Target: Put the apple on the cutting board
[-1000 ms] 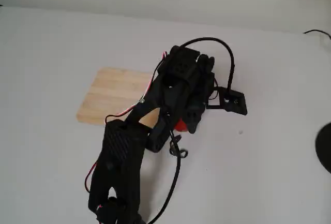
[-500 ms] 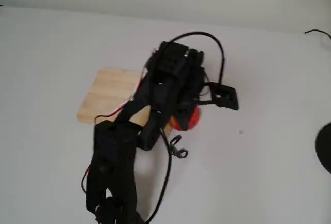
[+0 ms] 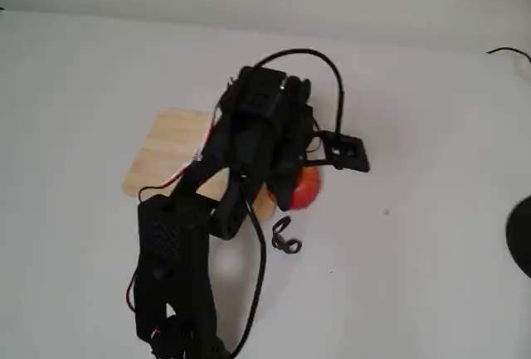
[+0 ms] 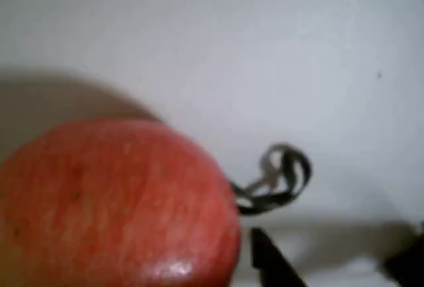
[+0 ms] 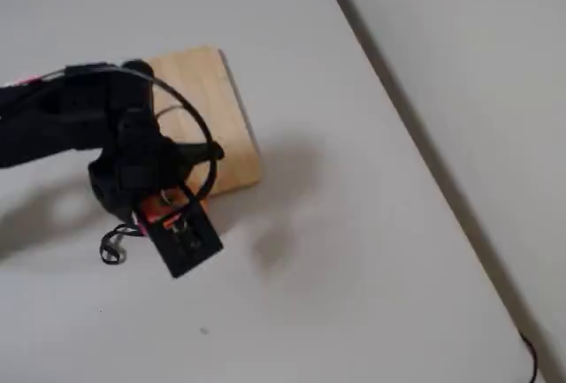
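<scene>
Right now we are carrying the apple [image 3: 304, 188], and we think the job is about half done. In a fixed view the apple sits near the middle of the frame, tucked under the black gripper [image 3: 292, 183], which looks pinched on it. It is just past the right end of the cutting board [image 3: 170, 153], not over the wood yet. In the wrist view the apple [image 4: 116, 204] fills the lower left of the frame, big and red, with plain white table [image 4: 265, 48] behind it. A little black twisty bit [image 4: 281, 177] lies on the table near it. In the other fixed view, a bit of red and orange peeks out at the left of the frame, below the near end of the cutting board [image 5: 212, 109]. To do this step well, we should slide the apple slowly over the board until it is above the middle of the wood. We should keep our squeeze steady so the round apple does not slip. Then we go down gently and let go only when it sits on the board, or it may roll off.
</scene>
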